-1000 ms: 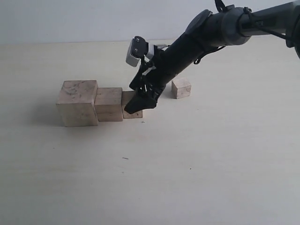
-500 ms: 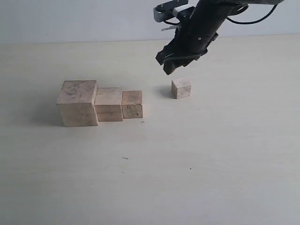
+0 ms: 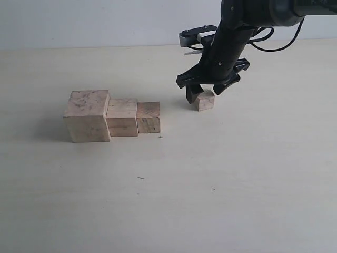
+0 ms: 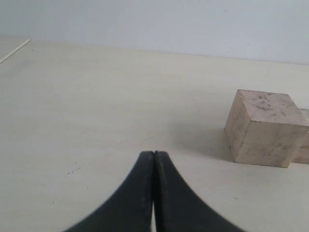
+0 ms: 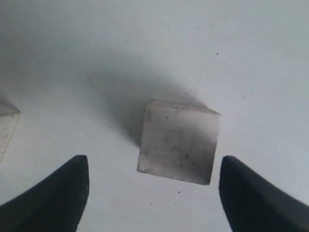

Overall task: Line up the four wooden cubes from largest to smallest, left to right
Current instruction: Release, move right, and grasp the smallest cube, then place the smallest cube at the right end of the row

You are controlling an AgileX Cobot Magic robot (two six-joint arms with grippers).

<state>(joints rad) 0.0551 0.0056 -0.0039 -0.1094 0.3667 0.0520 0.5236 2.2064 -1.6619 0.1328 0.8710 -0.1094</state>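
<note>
Exterior view: the largest cube (image 3: 87,115), second cube (image 3: 122,117) and third cube (image 3: 148,117) are sitting in a touching row, stepping down toward 3 o'clock. The smallest cube (image 3: 204,99) is lying apart at 2 o'clock from the row's end, with bare table (image 3: 210,184) around it. The right gripper (image 3: 206,89) is straddling it, fingers spread.

Left wrist view: the left gripper (image 4: 154,159) is pressing its fingers together on nothing, with the largest cube (image 4: 264,128) nearby.

Right wrist view: the smallest cube (image 5: 178,142), having no long axis, is sitting slightly askew between the right gripper's (image 5: 153,164) fingers, with gaps on both sides.

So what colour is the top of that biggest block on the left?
Pale wood with dark speckles; the biggest block shows best in the left wrist view.
</note>
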